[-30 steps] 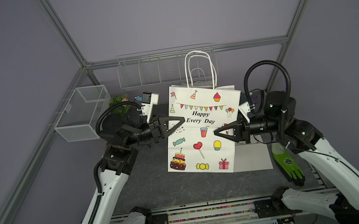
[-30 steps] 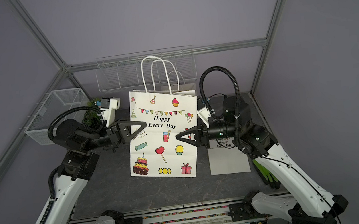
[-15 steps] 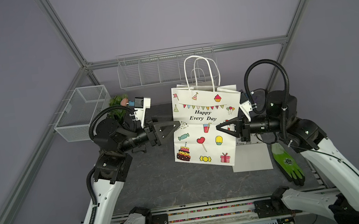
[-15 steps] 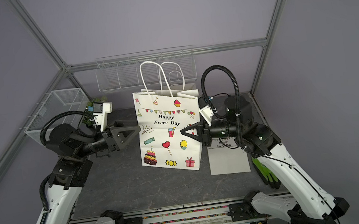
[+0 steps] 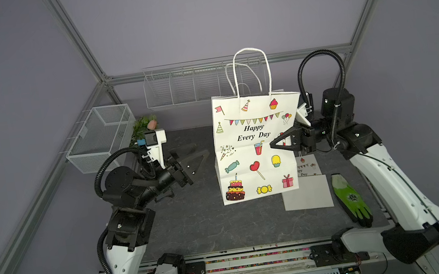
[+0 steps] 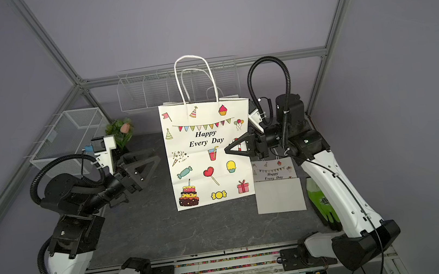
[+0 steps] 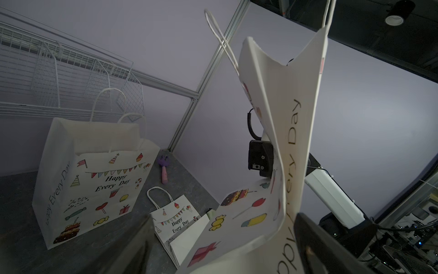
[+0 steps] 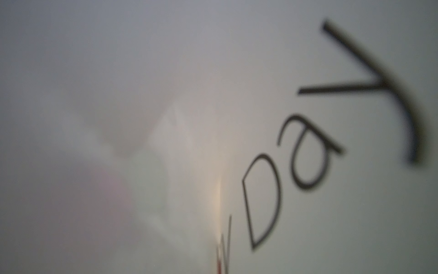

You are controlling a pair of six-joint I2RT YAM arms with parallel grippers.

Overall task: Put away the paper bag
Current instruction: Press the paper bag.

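the paper bag is held upright in the air above the middle of the table, a little toward the right edge, with its printed face turned to the front edge; its bottom is clear of the table. the right jaws, on the right arm, are clamping together on the bag's right side about halfway up. the left jaws, on the left arm, are hovering wide apart near the bag's left side, clear of it. a small flat bag, a grey sheet covering its lower end and a green glove are lying by the right edge. a second large bag is standing toward the back edge.
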